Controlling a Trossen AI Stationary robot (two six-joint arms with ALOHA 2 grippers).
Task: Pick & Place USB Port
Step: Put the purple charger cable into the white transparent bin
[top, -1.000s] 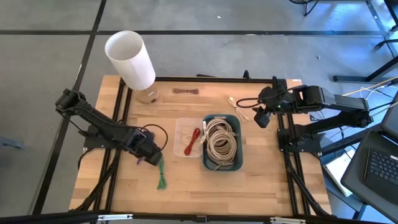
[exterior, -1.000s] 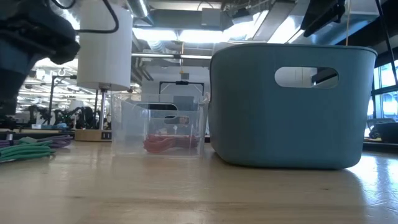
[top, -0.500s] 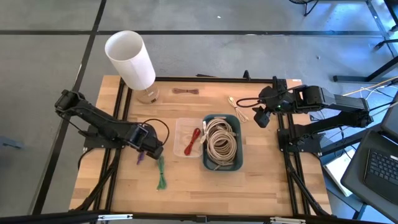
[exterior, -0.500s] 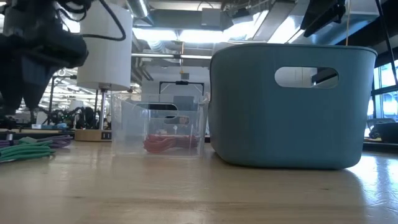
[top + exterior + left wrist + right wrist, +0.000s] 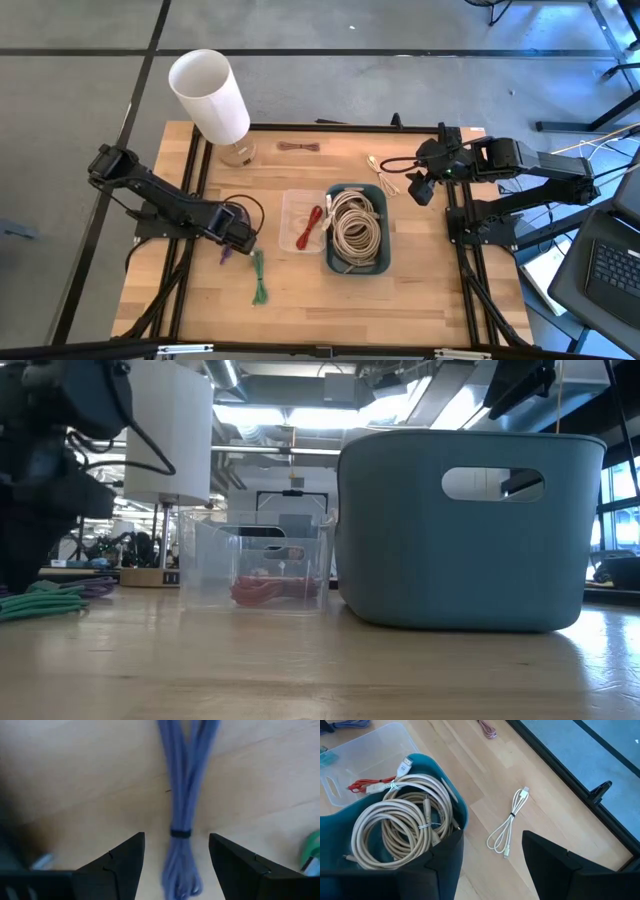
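Observation:
My left gripper point(image 5: 237, 238) is open, low over the table's left half. In the left wrist view its fingers stand on either side of a purple cable bundle point(image 5: 185, 780) bound by a black tie point(image 5: 180, 833), and touch nothing. That bundle point(image 5: 224, 256) lies flat on the wood, with a green cable bundle point(image 5: 259, 278) beside it. A red cable point(image 5: 312, 222) lies in a clear tray point(image 5: 292, 205). My right gripper point(image 5: 491, 837) is open and waits high near the table's far right point(image 5: 420, 190), above a white cable point(image 5: 510, 822).
A teal bin point(image 5: 381, 262) holding coiled beige cables point(image 5: 355, 225) stands right of the clear tray. A white cylinder lamp point(image 5: 210, 95) stands at the far left corner, and a small brown cable point(image 5: 298, 147) lies near the far edge. Bare wood shows along the near edge.
My left gripper has shifted a little toward the far and left edges, uncovering the purple bundle in the high view. In the low view it has come down toward the table. The cables have not moved.

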